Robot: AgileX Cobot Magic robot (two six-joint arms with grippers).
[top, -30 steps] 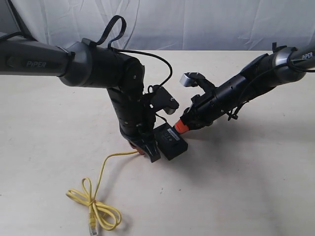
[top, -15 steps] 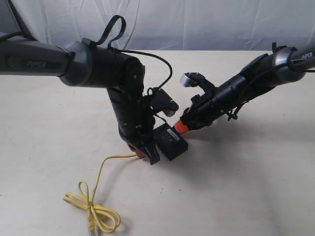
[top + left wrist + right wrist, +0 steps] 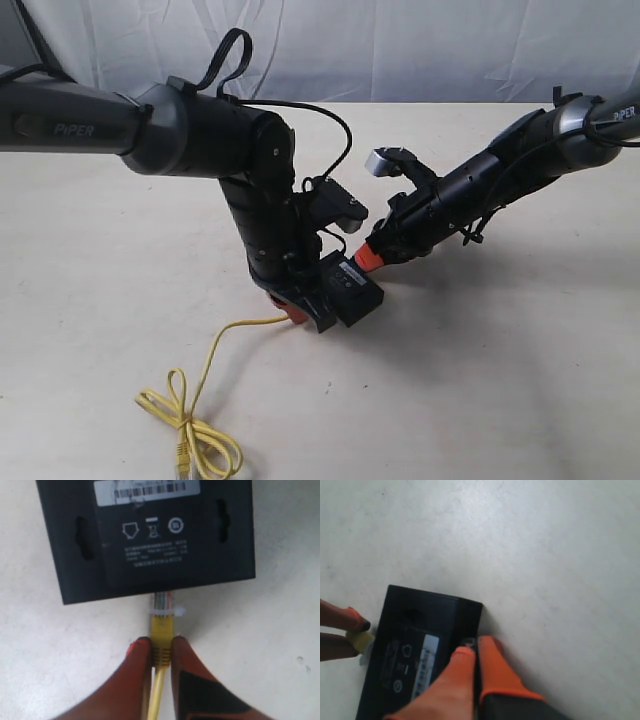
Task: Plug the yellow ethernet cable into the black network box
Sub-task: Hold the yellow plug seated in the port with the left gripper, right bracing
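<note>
The black network box [image 3: 354,290] lies flat on the table, its pale label [image 3: 147,489] facing up. My left gripper [image 3: 161,647] is shut on the yellow boot of the yellow ethernet cable [image 3: 162,629]. The cable's clear plug [image 3: 163,606] meets the box's side [image 3: 150,587]; how deep it sits is hidden. The rest of the cable [image 3: 215,355] trails to a loose loop [image 3: 195,430] near the front edge. My right gripper [image 3: 476,649] is shut, its orange fingertips [image 3: 492,655] pressed against the box's opposite side [image 3: 469,620].
The left arm [image 3: 255,200] stands over the box with black arm cables [image 3: 300,110] looped above it. The right arm [image 3: 480,185] slants in from the right. A white cloth [image 3: 400,45] hangs behind the pale table [image 3: 500,380].
My left gripper has moved a little toward the box, bringing the plug up to its side. The trailing cable and its loop were dragged along. The right gripper has stayed put.
</note>
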